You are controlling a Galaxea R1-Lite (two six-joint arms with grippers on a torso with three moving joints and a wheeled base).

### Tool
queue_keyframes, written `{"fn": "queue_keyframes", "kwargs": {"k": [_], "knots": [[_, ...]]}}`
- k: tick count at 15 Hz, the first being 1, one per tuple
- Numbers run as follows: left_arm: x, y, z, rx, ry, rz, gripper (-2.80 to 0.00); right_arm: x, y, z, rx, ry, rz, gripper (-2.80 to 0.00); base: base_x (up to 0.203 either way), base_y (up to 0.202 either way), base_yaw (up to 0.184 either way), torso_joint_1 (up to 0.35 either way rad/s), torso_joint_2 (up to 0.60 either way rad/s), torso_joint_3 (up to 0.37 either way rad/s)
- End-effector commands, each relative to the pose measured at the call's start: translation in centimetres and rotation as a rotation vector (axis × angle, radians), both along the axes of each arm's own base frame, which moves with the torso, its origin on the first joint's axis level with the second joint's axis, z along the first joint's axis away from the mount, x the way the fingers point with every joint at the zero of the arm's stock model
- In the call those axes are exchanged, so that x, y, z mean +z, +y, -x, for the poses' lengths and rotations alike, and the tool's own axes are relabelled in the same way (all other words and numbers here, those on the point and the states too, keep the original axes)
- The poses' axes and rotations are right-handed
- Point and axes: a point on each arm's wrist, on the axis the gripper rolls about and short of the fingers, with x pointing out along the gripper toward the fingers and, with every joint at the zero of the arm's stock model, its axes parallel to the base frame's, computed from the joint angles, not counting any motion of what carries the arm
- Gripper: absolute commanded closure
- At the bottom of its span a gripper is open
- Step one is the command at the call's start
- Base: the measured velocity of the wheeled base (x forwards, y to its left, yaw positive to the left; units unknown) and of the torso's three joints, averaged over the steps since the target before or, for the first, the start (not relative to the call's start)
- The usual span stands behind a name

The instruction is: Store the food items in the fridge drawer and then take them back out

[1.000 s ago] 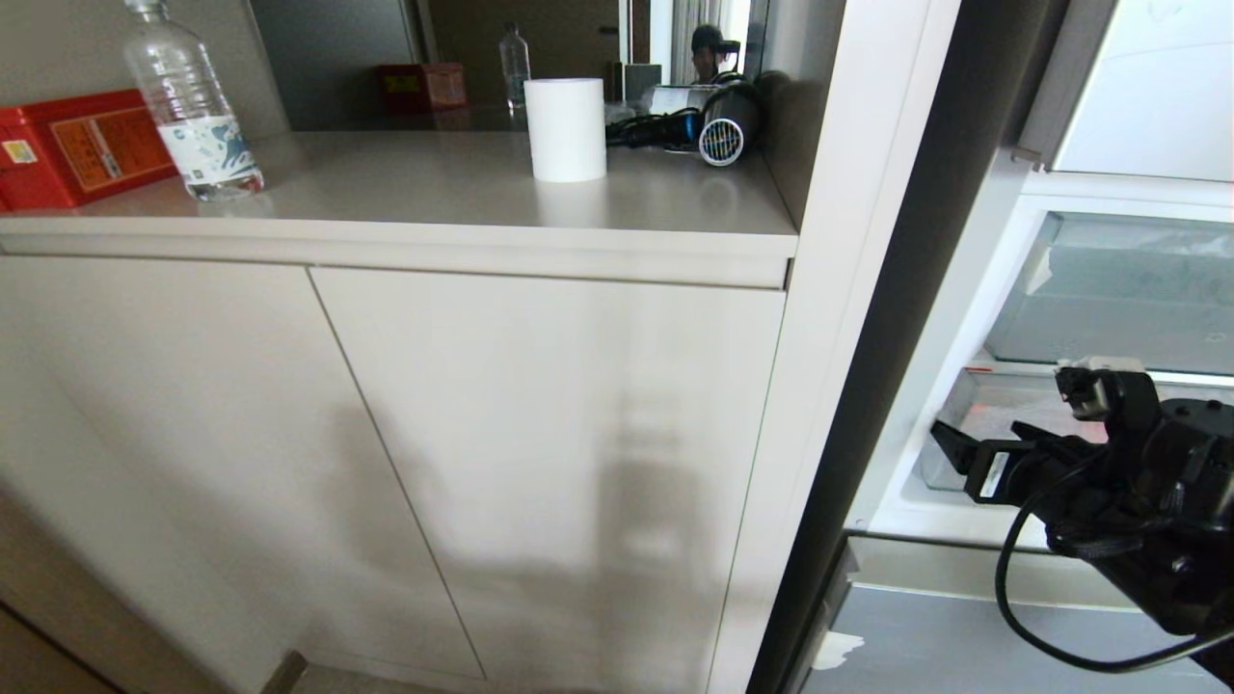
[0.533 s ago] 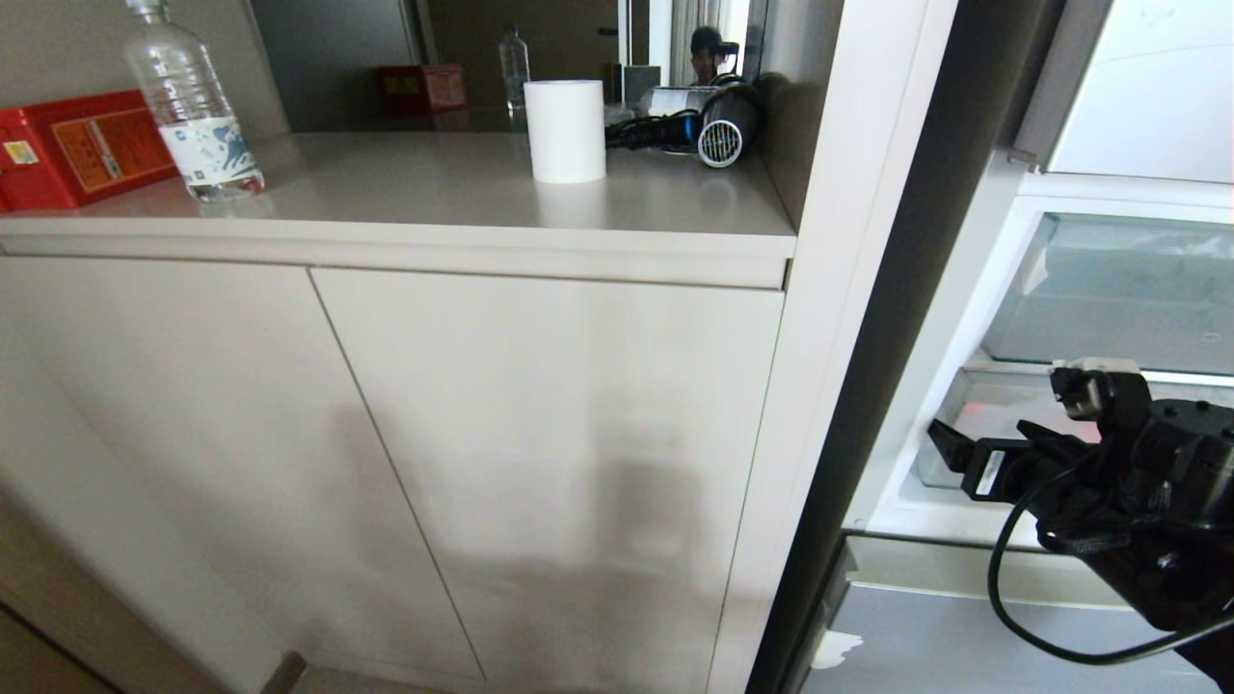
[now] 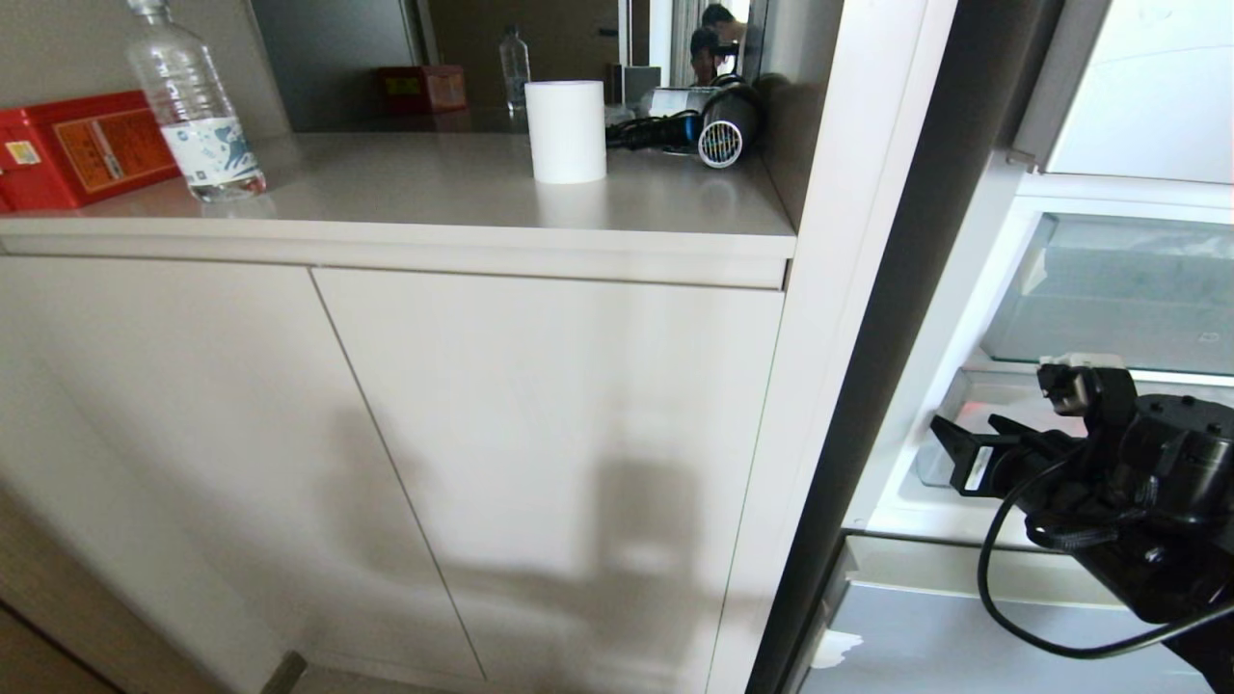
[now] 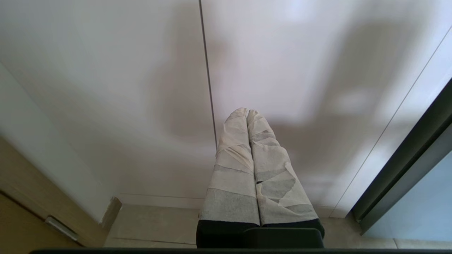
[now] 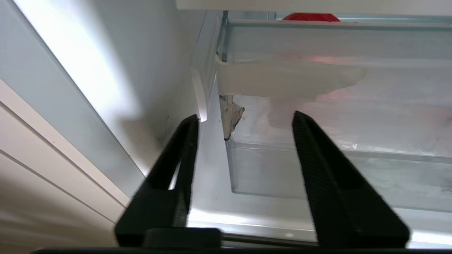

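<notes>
Right gripper at the fridge drawer

The right gripper point(image 5: 243, 121) reached into the open fridge with its fingers spread apart and empty, just short of the clear drawer point(image 5: 293, 76) and its frosted front lip. A red apple point(image 5: 310, 16) showed over the drawer's rim, inside it. Another clear bin point(image 5: 317, 169) sat below. The left gripper point(image 4: 247, 114) hung pressed together by the cabinet doors point(image 4: 141, 88).

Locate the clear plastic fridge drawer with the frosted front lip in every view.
Head view: clear plastic fridge drawer at right, beyond the right end effector.
Left wrist view: absent.
Right wrist view: upper right, beyond the open black fingers.
Shared landmark: those black fingers.
</notes>
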Motion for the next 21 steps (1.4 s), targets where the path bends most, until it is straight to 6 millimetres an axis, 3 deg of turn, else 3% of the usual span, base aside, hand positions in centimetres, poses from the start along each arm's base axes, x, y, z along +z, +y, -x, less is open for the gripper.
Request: {"fn": "queue_keyframes", "kwargs": {"k": [1,5,11,15,21], "knots": [[0.0,0.0,0.0,0.001,0.000,-0.001,0.00,-0.1,0.2,-0.1,0.005,-0.002,0.002,0.00,0.000,0.000,0.000,0.000,0.00,0.000],[0.0,0.0,0.0,-0.001,0.000,-0.001,0.00,-0.1,1.6,-0.2,0.048,-0.003,0.000,0.00,0.000,0.000,0.000,0.000,0.00,0.000],[0.0,0.0,0.0,-0.001,0.000,-0.001,0.00,0.3,1.2,1.0,0.033,-0.011,-0.002,0.00,0.000,0.000,0.000,0.000,0.00,0.000],[0.0,0.0,0.0,0.000,0.000,-0.001,0.00,0.7,0.5,3.8,0.035,-0.017,-0.004,0.00,0.000,0.000,0.000,0.000,0.00,0.000],[0.0,0.0,0.0,-0.001,0.000,-0.001,0.00,0.1,-1.1,10.4,0.037,-0.015,-0.008,0.00,0.000,0.000,0.000,0.000,0.00,0.000]]}}
